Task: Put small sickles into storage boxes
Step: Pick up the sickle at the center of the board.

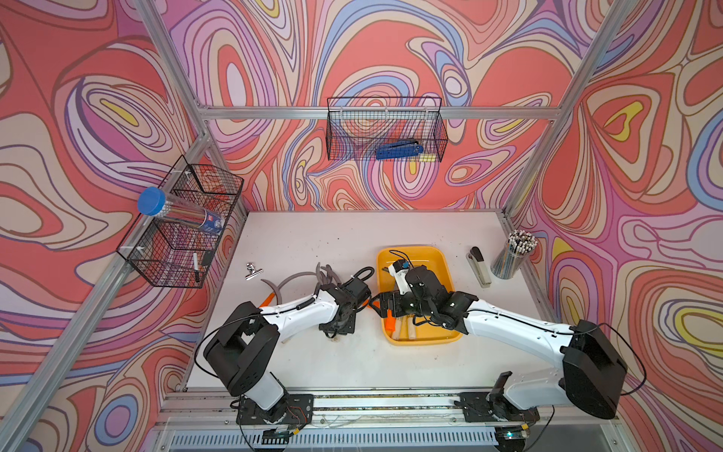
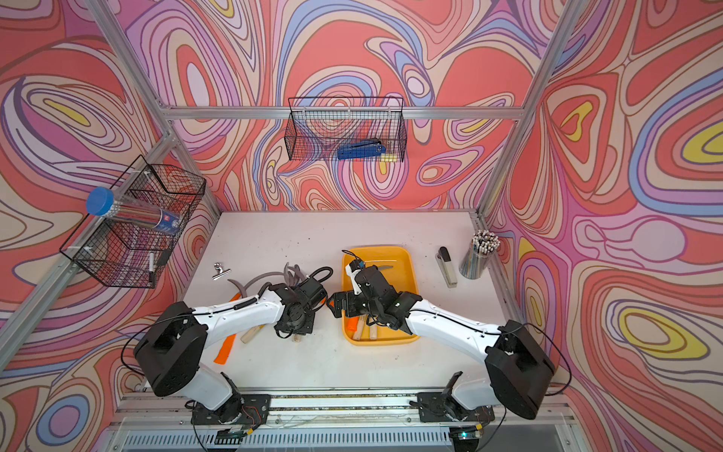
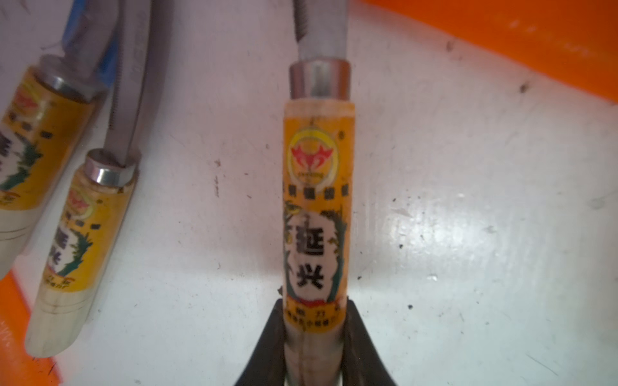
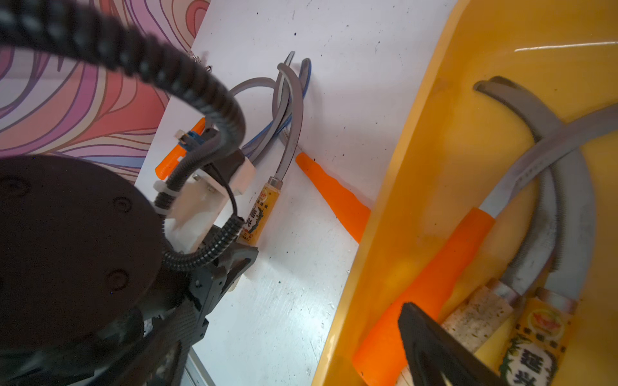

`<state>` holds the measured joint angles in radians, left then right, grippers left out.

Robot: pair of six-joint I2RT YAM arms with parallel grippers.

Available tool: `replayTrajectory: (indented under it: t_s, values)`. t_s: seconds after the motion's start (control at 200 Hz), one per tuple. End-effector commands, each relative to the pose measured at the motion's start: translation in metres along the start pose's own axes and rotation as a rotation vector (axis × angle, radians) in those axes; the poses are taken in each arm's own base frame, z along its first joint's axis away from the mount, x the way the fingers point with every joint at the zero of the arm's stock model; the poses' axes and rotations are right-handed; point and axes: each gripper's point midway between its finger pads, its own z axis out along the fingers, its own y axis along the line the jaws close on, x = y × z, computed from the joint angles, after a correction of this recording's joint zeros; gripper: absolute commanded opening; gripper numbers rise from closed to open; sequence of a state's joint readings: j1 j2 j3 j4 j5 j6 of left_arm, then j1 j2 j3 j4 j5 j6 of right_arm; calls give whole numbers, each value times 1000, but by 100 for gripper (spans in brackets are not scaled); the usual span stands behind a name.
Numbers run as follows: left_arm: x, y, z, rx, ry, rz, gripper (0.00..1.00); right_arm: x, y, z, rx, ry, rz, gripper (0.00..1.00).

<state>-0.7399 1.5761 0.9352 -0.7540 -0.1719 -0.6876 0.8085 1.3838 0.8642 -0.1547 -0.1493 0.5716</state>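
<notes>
Done: I count three small sickles (image 4: 434, 267) in the yellow storage box (image 1: 434, 256), right of desk (image 1: 313, 242) centre.
Left over: several loose sickles (image 3: 83, 234) beside it.
Left fingers (image 3: 264, 351): clamped on one wooden-handled sickle (image 3: 316, 207).
Right fingers (image 4: 431, 341): spread wide, empty, over the box.

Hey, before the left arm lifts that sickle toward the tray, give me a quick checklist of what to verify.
1. Grip: left gripper shut on the wooden-handled sickle: ok.
2. Its blade free of the other blades on the table: cannot tell; they cross.
3. Free hand: right gripper open and empty: ok.
4. Drop path clear: not ok; that gripper hangs over the yellow tray and would likely block it.
5. Room in the tray: ok; bare floor shows beside the sickles already inside.
</notes>
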Motion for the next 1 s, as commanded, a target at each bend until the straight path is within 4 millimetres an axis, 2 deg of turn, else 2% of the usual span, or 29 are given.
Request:
replayTrajectory:
  t_s: [0.0,0.346,0.576,0.796,0.992]
  values:
    - [-9,6,-16,-23,-44,8,0,-4,0,-2,17,-15,9,99]
    - [-17,-1,-36,52,-97,17,0,0,-5,3,26,-16,52,99]
    - [-17,-15,-48,182,-140,33,0,-2,-3,9,-3,-13,99,99]
    - [-16,-20,-60,281,-208,41,0,-8,-3,12,-17,-14,149,98]
    - [-12,-33,-75,425,-269,66,0,-19,-2,14,-71,-37,211,98]
